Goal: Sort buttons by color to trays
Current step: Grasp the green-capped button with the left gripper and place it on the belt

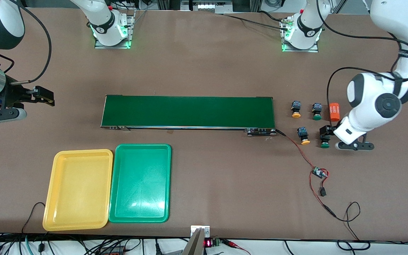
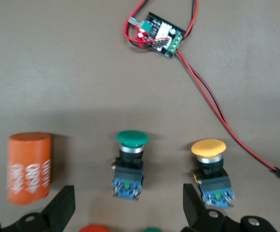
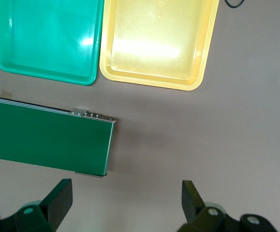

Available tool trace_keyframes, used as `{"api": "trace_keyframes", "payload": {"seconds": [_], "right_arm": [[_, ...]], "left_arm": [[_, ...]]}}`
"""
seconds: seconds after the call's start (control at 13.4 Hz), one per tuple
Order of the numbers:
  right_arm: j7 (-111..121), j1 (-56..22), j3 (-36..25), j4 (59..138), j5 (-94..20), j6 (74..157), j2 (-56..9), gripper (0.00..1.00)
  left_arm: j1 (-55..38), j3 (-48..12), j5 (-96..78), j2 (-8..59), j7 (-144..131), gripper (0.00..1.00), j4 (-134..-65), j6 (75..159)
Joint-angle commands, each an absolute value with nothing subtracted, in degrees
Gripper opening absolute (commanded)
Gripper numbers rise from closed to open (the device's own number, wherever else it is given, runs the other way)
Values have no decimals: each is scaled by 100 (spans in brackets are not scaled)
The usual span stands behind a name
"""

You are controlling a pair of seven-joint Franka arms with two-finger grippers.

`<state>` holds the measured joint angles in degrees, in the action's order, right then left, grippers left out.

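While the right gripper [image 3: 125, 205] waits apart-jawed over bare table, the wide-spread left gripper [image 2: 125, 208] straddles a green button [image 2: 129, 166] beside the orange cylinder [image 2: 29, 168].

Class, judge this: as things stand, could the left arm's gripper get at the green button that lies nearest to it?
Probably yes. The left gripper hangs open right over that green button, which lies between its fingers with bare table on both sides; the orange cylinder and the yellow button lie outside them.

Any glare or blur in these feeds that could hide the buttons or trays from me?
Front view: white glare patch on the green tray, buttons sharp. Left wrist view: orange cylinder and the green button between the left end effector fingers are slightly soft, still readable. Right wrist view: bright reflection on the yellow tray; right end effector sharp.
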<state>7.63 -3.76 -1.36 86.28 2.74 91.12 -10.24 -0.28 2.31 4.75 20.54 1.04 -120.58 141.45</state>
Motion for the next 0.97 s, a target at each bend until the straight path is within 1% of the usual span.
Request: {"api": "trace_keyframes", "payload": {"seconds": [0.0, 0.22, 0.37, 0.52, 0.67, 0.75, 0.82, 0.9], "right_arm": [[791, -352, -123, 8561, 281, 9018, -1028, 100], [791, -352, -123, 8561, 281, 9018, -1028, 100], [791, -360, -114, 8561, 281, 9026, -1028, 100], [791, -360, -114, 8561, 272, 9053, -1037, 100], [791, -360, -114, 8561, 272, 9026, -1037, 100], [791, -352, -114, 8561, 272, 9026, -1037, 100], [791, -352, -123, 8561, 272, 9026, -1037, 100], [791, -343, -114, 8561, 272, 9018, -1037, 100]], "left_arm": [[122, 211, 642, 2240, 228, 97, -12383, 14852], [167, 202, 642, 2399, 237, 94, -12612, 15231], [167, 202, 642, 2530, 229, 75, -12604, 15240], [176, 202, 642, 2619, 229, 60, -12595, 15240], [176, 202, 642, 2619, 229, 42, -12560, 15223], [176, 193, 642, 2558, 220, 36, -12533, 15197], [176, 193, 642, 2436, 202, 33, -12437, 15066], [176, 176, 642, 2304, 202, 31, -12323, 14682]]}}
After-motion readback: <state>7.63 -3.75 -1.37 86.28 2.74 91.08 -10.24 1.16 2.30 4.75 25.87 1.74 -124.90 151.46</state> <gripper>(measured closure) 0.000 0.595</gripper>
